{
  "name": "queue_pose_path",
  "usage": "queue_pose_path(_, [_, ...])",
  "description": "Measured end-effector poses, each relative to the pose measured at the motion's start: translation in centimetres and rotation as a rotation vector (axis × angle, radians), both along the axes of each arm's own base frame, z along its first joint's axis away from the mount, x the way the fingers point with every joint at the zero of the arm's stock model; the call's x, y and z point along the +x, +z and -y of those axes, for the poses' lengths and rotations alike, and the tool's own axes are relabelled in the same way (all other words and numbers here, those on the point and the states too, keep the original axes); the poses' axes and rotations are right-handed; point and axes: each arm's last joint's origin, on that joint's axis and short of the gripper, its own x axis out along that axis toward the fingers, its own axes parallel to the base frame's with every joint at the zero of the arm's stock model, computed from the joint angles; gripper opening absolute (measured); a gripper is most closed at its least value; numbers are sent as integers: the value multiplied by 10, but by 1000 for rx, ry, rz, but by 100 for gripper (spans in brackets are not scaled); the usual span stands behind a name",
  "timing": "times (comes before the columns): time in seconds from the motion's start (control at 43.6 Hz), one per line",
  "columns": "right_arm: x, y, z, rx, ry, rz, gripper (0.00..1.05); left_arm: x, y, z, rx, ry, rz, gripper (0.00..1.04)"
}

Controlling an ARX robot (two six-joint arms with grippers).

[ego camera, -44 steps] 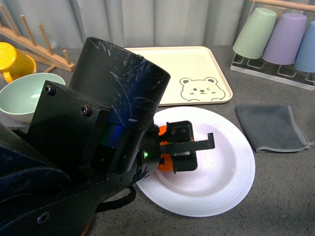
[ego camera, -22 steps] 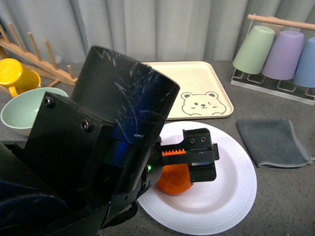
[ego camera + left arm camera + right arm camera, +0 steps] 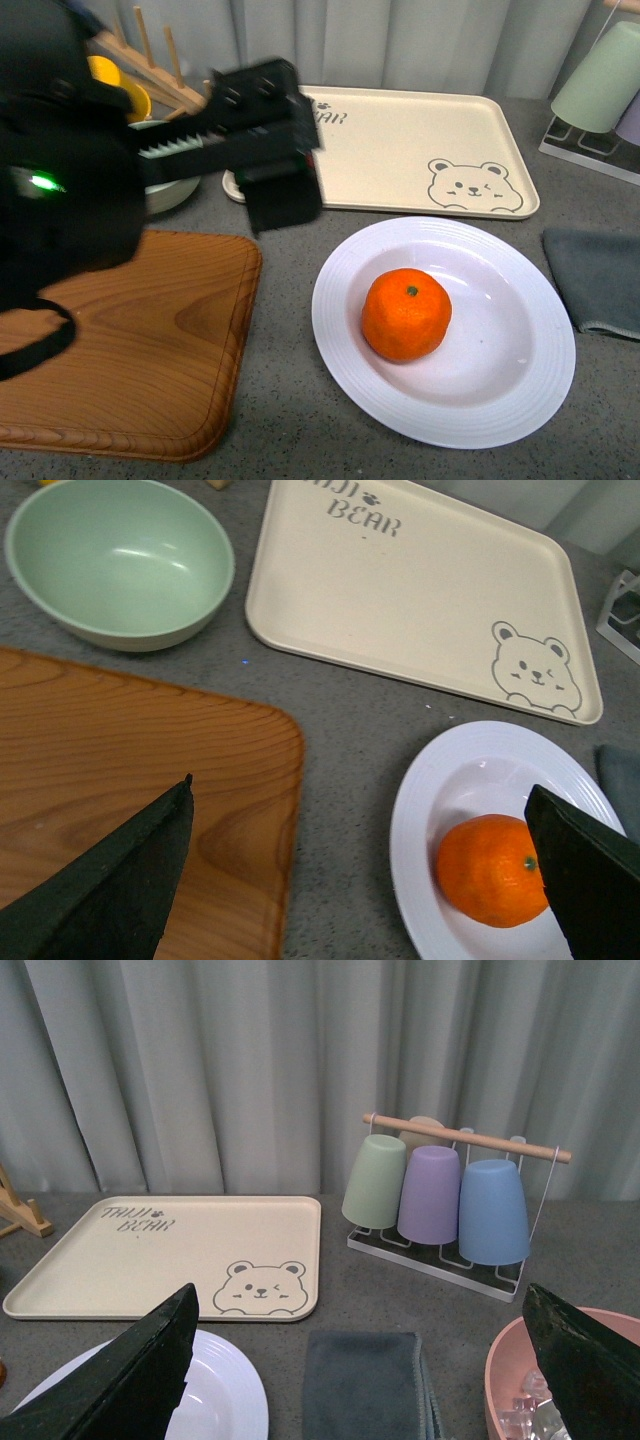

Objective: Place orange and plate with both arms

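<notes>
The orange sits stem-up on the white ridged plate, left of the plate's middle. My left gripper is open and empty, raised above the table to the left of the plate, over the near corner of the beige tray. In the left wrist view its black fingers are spread wide, with the orange and plate beside the far finger. My right gripper is open and empty, held high to the right of the plate. It is out of the front view.
A wooden cutting board lies left of the plate. The beige bear tray is behind it, and a pale green bowl is beside the tray. A grey cloth, a cup rack and a pink bowl are to the right.
My left gripper let go of the orange, then rose and drew back to the left. The orange now rests alone on the plate.
</notes>
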Motion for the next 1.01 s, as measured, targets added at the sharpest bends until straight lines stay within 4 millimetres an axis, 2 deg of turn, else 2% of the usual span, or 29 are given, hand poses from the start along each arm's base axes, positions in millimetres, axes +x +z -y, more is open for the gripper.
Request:
queue_pose_path(0.138, [0,0,0,0,0,0,95,-18,1,-26,14,56,-3,98])
queue_pose_path(0.367, [0,0,0,0,0,0,95,-31,9,-52,18,131,37,98])
queue_pose_path(0.436, [0,0,0,0,0,0,95,-32,-4,-57,93,114,204,85])
queue_pose_path(0.528, [0,0,0,0,0,0,95,-42,-15,-69,180,82,356,71])
queue_pose_path(0.619, [0,0,0,0,0,0,95,-49,-4,-80,220,84,485,55])
queue_pose_path(0.78, [0,0,0,0,0,0,95,-60,-2,-94,265,75,506,30])
queue_pose_path(0.918, [0,0,0,0,0,0,95,-68,-1,-104,276,77,505,4])
queue_pose_path(1.009, [0,0,0,0,0,0,95,-73,2,-108,279,76,519,4])
